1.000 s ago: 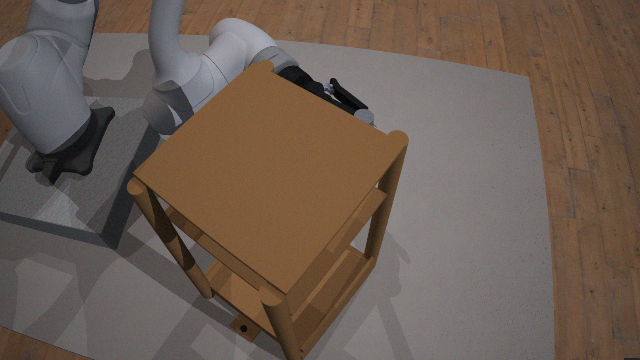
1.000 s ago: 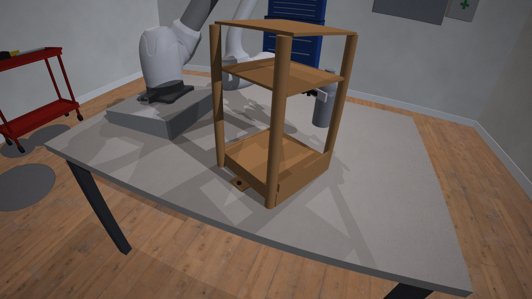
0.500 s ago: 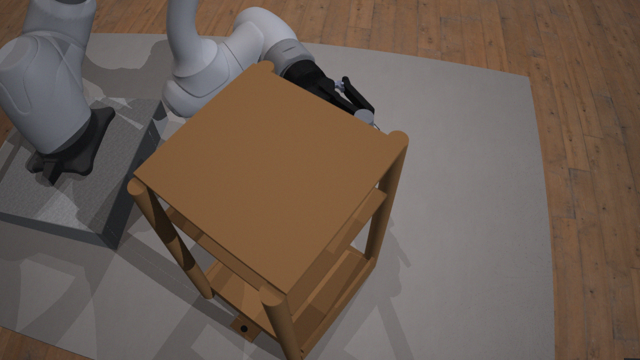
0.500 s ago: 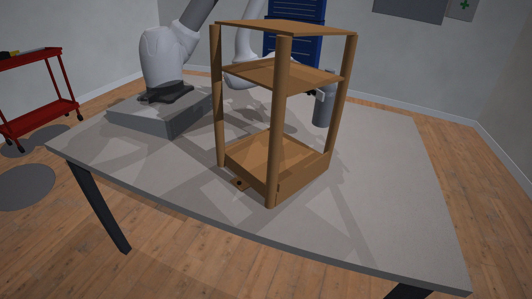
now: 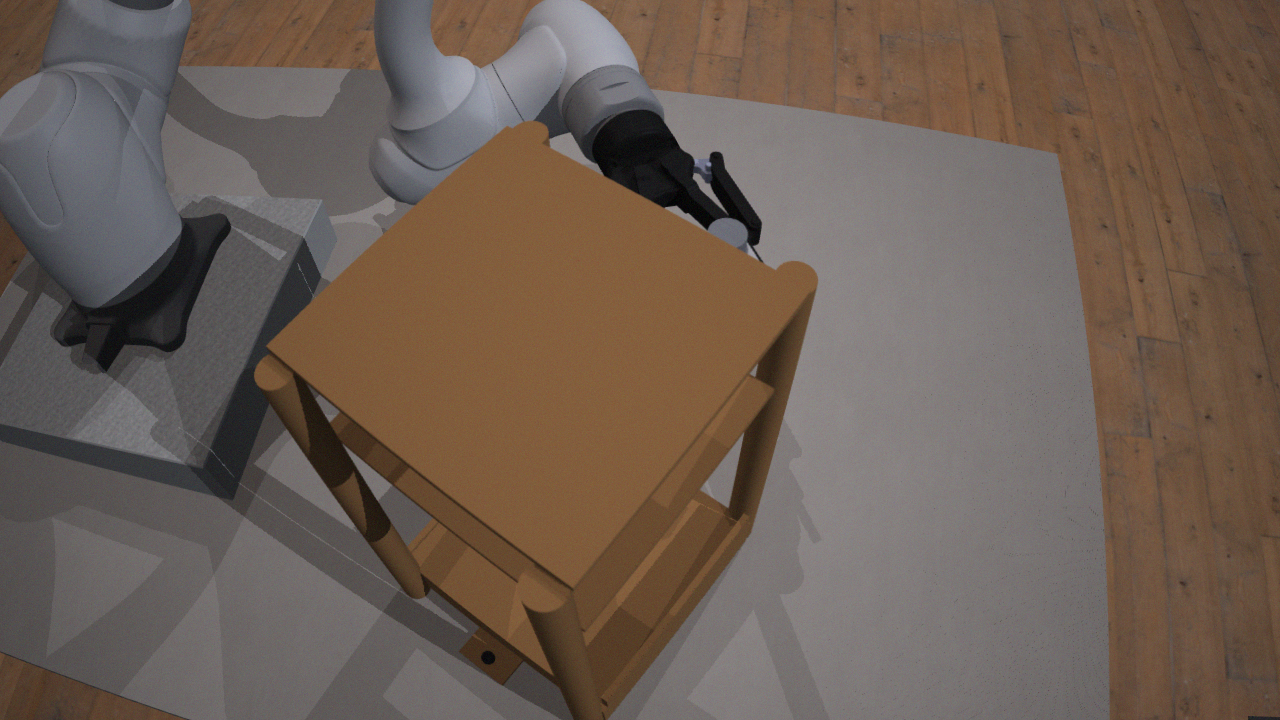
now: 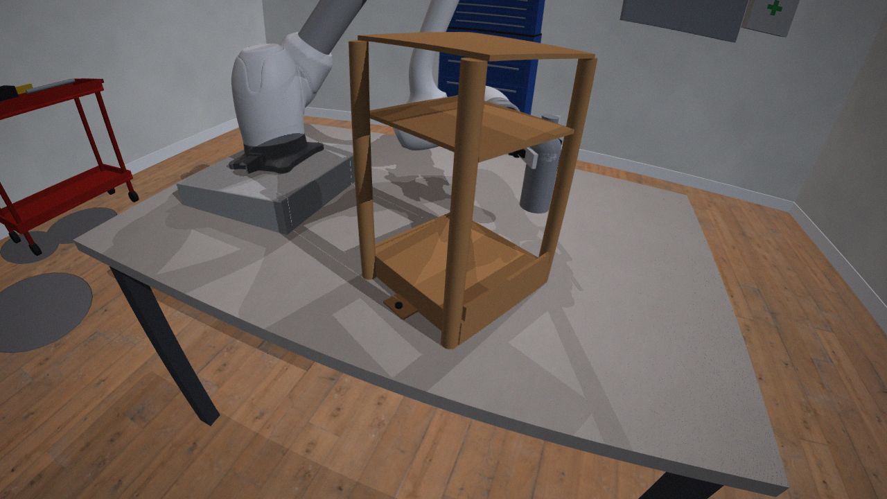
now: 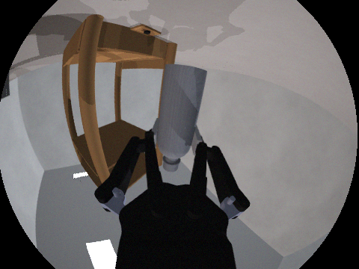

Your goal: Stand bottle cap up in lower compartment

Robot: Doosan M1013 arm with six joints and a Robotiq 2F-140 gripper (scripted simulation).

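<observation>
At the left edge of the exterior view a red cart (image 6: 90, 88) on castors stands on the wooden plank floor (image 6: 260, 427), with grey round patches on the floor below it. A blue drawer cabinet (image 6: 520, 74) stands at the top centre against the grey wall (image 6: 651, 105); a grey panel (image 6: 682, 17) and a white sign with a green cross (image 6: 772, 12) hang at upper right.

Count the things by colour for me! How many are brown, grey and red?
Brown: 1, the shelving unit
Grey: 1, the bottle, held in the gripper
Red: 1, the cart
Total: 3
</observation>
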